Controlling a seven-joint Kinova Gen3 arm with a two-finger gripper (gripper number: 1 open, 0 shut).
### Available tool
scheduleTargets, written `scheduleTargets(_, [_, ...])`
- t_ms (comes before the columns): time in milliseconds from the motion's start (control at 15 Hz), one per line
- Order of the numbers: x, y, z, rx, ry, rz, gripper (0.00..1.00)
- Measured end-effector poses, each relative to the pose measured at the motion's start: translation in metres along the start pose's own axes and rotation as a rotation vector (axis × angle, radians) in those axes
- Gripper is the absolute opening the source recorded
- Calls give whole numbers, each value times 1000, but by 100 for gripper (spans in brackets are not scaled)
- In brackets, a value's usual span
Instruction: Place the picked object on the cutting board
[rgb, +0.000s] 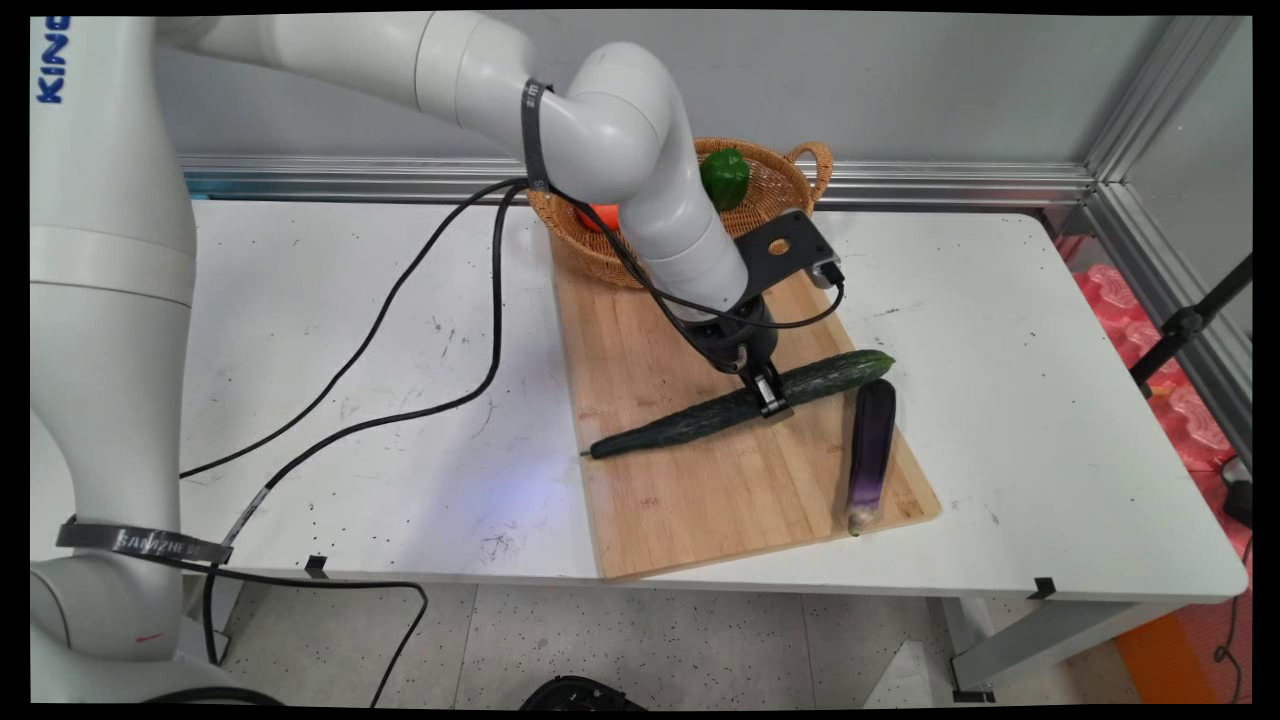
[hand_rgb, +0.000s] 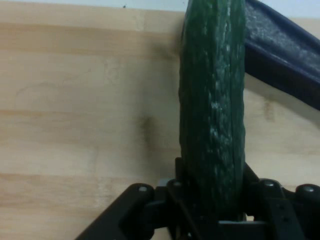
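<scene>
Your gripper (rgb: 770, 398) clamps the cucumber (rgb: 740, 405) mid-frame on the cutting board (rgb: 700, 500), eggplant (rgb: 872, 450) just right, basket (rgb: 775, 185) above.

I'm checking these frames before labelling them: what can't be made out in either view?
- Orange thing in the basket, main view: mostly hidden by the arm.
- Cucumber and eggplant, hand view: ends cut off by the frame.
- Gripper fingertips, hand view: hidden beside the cucumber.
</scene>
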Motion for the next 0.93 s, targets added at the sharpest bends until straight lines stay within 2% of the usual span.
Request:
scheduleTargets(733, [-5,8,6,-8,2,-54,0])
scheduleTargets(800, [-5,9,6,-10,3,-56,100])
scheduleTargets(933, [-5,10,7,-15,4,-60,100])
